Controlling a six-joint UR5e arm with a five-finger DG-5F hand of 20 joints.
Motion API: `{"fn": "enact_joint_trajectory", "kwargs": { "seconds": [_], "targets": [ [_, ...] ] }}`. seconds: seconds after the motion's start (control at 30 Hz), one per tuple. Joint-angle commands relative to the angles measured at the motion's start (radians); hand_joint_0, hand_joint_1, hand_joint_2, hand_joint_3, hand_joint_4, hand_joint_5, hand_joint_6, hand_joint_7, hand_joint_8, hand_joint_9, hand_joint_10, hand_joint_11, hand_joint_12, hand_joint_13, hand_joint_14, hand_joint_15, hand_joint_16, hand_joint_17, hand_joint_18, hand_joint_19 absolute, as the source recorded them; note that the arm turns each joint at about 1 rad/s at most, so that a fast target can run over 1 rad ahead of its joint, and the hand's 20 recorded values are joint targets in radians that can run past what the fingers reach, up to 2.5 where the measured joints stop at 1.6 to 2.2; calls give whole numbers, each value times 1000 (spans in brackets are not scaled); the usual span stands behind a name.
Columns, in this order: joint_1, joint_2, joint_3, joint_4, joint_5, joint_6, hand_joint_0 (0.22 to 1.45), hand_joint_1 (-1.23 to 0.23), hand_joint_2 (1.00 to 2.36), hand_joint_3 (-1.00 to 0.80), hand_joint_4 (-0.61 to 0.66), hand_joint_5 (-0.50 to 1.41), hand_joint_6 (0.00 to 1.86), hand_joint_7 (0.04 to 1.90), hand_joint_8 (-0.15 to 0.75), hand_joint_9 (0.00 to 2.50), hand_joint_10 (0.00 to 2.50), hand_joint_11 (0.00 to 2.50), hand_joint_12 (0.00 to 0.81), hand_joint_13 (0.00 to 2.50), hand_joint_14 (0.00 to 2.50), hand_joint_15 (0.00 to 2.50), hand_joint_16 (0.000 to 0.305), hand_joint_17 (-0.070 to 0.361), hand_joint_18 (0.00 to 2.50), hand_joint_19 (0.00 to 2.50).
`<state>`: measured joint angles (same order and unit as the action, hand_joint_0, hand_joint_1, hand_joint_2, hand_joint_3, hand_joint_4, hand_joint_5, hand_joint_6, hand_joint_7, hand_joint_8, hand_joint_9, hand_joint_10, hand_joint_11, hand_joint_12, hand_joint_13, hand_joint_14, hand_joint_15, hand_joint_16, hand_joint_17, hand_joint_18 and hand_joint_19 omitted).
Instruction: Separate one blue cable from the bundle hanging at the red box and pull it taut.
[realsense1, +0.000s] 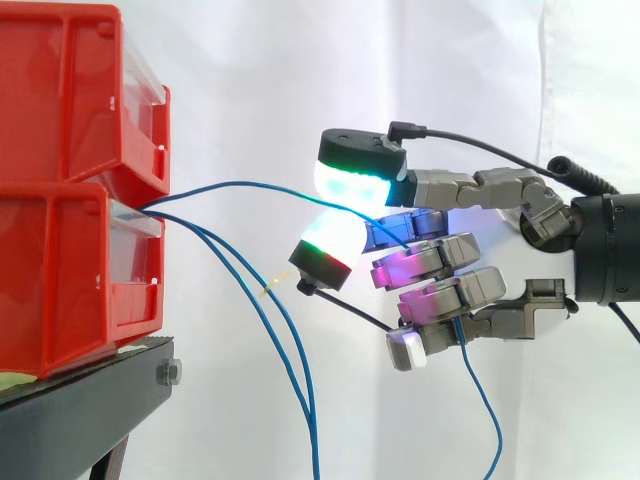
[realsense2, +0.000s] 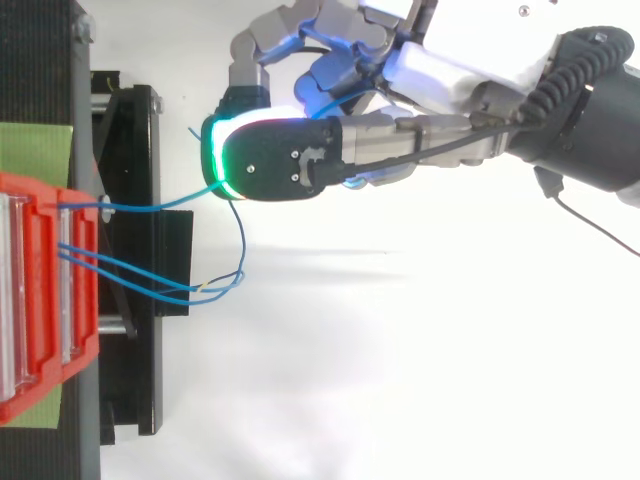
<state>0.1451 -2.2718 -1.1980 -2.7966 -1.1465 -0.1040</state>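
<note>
Two stacked red plastic bins (realsense1: 60, 130) with clear front panels stand at the left of the side view on a black metal stand (realsense1: 80, 405). A strip of green sheet (realsense2: 35, 150) lies under them, and a white curtain (realsense1: 250, 70) hangs behind. Thin blue cables come out of the gap between the upper and the lower bin. One thin blue cable (realsense1: 250, 184) leaves that gap, rises a little and runs rightwards in a shallow arc, not quite straight, to the robot's grey multi-fingered hand (realsense1: 455, 187). The hand reaches in from the right at about the height of the bins' seam, well apart from their fronts. It is clamped on this cable: the strand passes between two glowing fingertips (realsense1: 352, 180), and the two pads close on it. The upper pad is white-cyan with a green edge under a black cap, and the lower one angles up towards it from below. Behind the pinch the cable crosses the inner side of the other fingers, which are curled and glow magenta and white. Its free length (realsense1: 487, 400) drops from under them towards the bottom edge. The two other blue cables (realsense2: 120, 270) hang apart from the held one. In the side view they slope down from the bins and fall side by side to the lower edge, left of the hand and not touching it. From above, the held cable runs from the bins' front to the green-rimmed fingertip. A further blue loop curves from the pair's outer end up to that fingertip's edge, and I cannot tell which strand it belongs to.
</note>
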Motion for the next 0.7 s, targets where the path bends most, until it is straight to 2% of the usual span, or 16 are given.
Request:
{"fn": "enact_joint_trajectory", "kwargs": {
  "seconds": [0.0, 0.27, 0.53, 0.67],
  "targets": [
    [4, 0, 0, -4, 1, 1, 625, -671, 1024, -191, 69, -177, 935, 1102, 228, 943, 1725, 1380, 287, 1292, 988, 1457, 47, 106, 929, 1019],
    [11, 0, 0, -8, 5, -2, 617, -653, 1025, -167, 97, -177, 944, 1096, 246, 949, 1987, 1334, 294, 1298, 1008, 1441, 47, 107, 931, 1030],
    [17, -2, 0, -9, 5, -2, 615, -667, 1026, -119, 73, -171, 945, 1118, 254, 981, 2011, 1368, 287, 1310, 996, 1453, 47, 107, 933, 1031],
    [19, -14, 0, -12, 4, 10, 614, -658, 1022, -213, 116, -180, 938, 1089, 249, 983, 2013, 1376, 286, 1308, 999, 1460, 48, 107, 936, 1020]
  ]
}}
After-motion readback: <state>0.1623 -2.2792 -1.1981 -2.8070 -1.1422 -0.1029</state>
